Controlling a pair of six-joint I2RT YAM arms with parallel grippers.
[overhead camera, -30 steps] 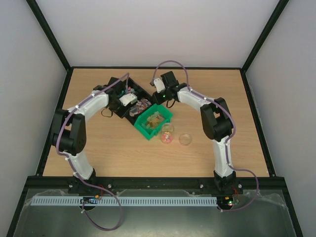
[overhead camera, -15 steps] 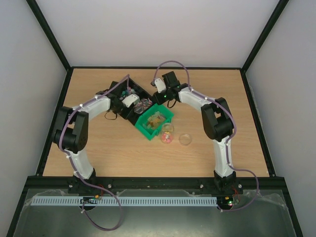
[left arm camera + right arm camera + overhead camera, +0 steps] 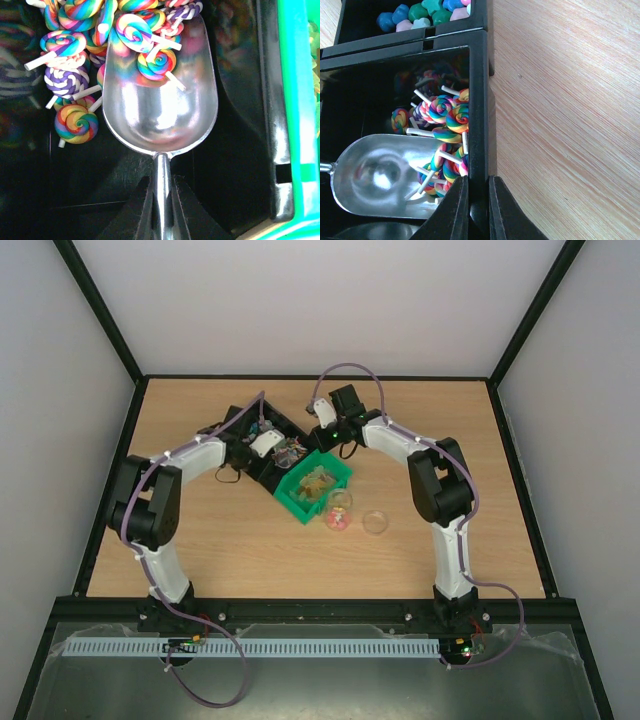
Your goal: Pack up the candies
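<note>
- Two arms, the left arm (image 3: 190, 452) and the right arm (image 3: 400, 445), reach to a black bin (image 3: 479, 100) at the far middle of the bench (image 3: 450, 440).
- Left jaws: clenched on the thin handle of a metal scoop (image 3: 160, 105), whose bowl lies inside one compartment of the black bin.
- Candies (image 3: 131, 27), rainbow swirls on white sticks, are heaped at the scoop's mouth; a few lie just inside its front lip.
- Right jaws: clamped on the black bin's side wall, one finger inside and one outside.
- Small sweets (image 3: 420, 12), blue, green and pink, fill the neighbouring compartment.
- Green bin (image 3: 292, 502): just beside the black bin, on its near side.
- Clear cup (image 3: 339, 512) with pink contents and clear lid (image 3: 375, 522): side by side, near the green bin.
</note>
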